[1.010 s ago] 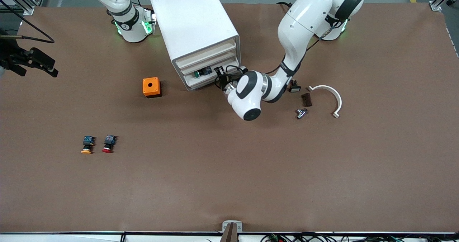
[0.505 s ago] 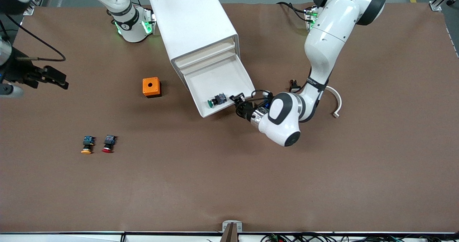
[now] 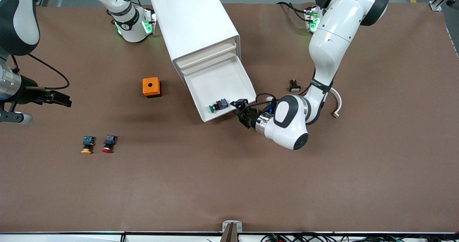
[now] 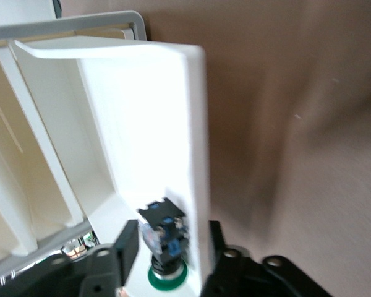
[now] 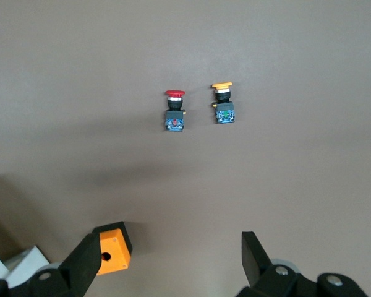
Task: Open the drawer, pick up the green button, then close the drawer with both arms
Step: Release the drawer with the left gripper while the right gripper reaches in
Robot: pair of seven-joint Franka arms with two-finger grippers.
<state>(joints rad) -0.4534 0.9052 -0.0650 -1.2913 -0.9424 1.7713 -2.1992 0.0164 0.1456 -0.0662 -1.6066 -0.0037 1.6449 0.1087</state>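
The green-capped button (image 3: pixel 217 106) lies in the open bottom drawer (image 3: pixel 215 77) of the white cabinet (image 3: pixel 193 19), against the drawer's front wall. My left gripper (image 3: pixel 239 107) is at that front wall; its open fingers straddle the wall's corner, one inside the drawer beside the button. The left wrist view shows the button (image 4: pixel 164 247) between the fingers of the left gripper (image 4: pixel 173 226), with the drawer wall (image 4: pixel 195 124) beside it. My right gripper (image 3: pixel 62 100) is open and empty in the air at the right arm's end of the table; in its wrist view it (image 5: pixel 176 238) looks down on the table.
An orange box (image 3: pixel 151 87) with a hole stands beside the cabinet and shows in the right wrist view (image 5: pixel 113 249). A yellow-capped button (image 3: pixel 87 145) and a red-capped button (image 3: pixel 108 143) lie nearer the front camera. A white curved piece (image 3: pixel 336 98) and a small black part (image 3: pixel 294 86) lie by the left arm.
My left gripper pulled the bottom drawer out, and the green button rode out with it, near the drawer's front wall. My right gripper came down the view toward the yellow and red buttons.
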